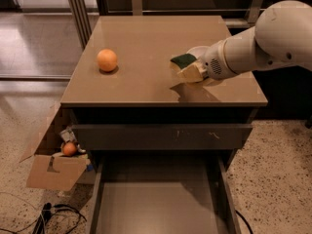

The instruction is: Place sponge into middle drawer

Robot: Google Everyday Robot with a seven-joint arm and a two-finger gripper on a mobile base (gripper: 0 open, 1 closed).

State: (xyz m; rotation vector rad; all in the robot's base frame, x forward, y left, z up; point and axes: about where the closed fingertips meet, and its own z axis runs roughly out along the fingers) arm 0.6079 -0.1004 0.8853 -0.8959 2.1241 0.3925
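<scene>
Camera view looks down on a brown cabinet top (146, 38); the gripper (191, 70) hangs over its right side, fingers clamped on the sponge (183, 60), green scrub layer upward, lifted off the surface with a shadow beneath; a white bowl (197, 49) peeks out just behind it; an orange (107, 60) sits well apart on the left; below a scratched drawer front (161, 136), the middle drawer (156, 211) is pulled out, showing its smooth grey floor; a cardboard box (51, 172) stands at left.
</scene>
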